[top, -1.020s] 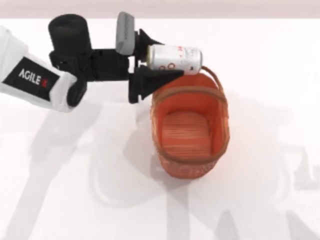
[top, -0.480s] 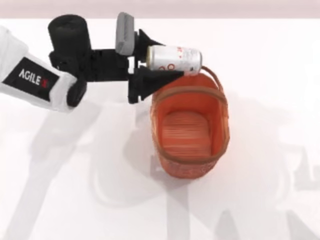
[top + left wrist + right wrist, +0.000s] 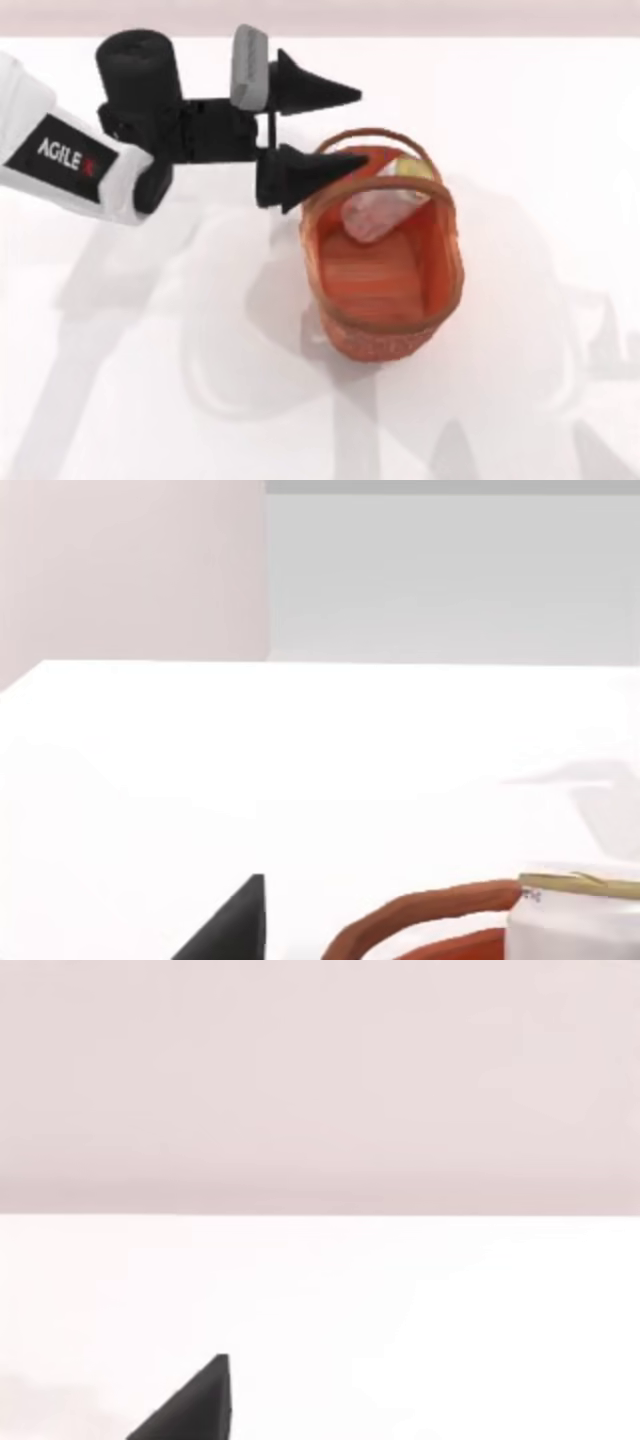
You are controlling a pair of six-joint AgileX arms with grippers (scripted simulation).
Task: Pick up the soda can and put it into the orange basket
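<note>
The soda can (image 3: 378, 207) lies tilted inside the orange basket (image 3: 455, 262), at its far end under the arched brown handle (image 3: 372, 134). The gold top points to the basket's far right. My left gripper (image 3: 361, 128) hovers just left of the basket's far end. It is open, with nothing between its black fingers (image 3: 318, 165). In the left wrist view the can (image 3: 580, 925) shows in front of the handle (image 3: 420, 908), beside one fingertip (image 3: 238, 925). My right gripper (image 3: 200, 1410) shows only as a black wedge in the right wrist view and is outside the top view.
The white table (image 3: 540, 120) stretches around the basket on all sides. A pale wall (image 3: 130, 570) rises behind its far edge. Grey shadows of the arms fall across the near part of the table.
The left gripper has opened and let go of the can. The can has dropped from between the fingers into the far end of the basket, and the basket has shifted slightly.
</note>
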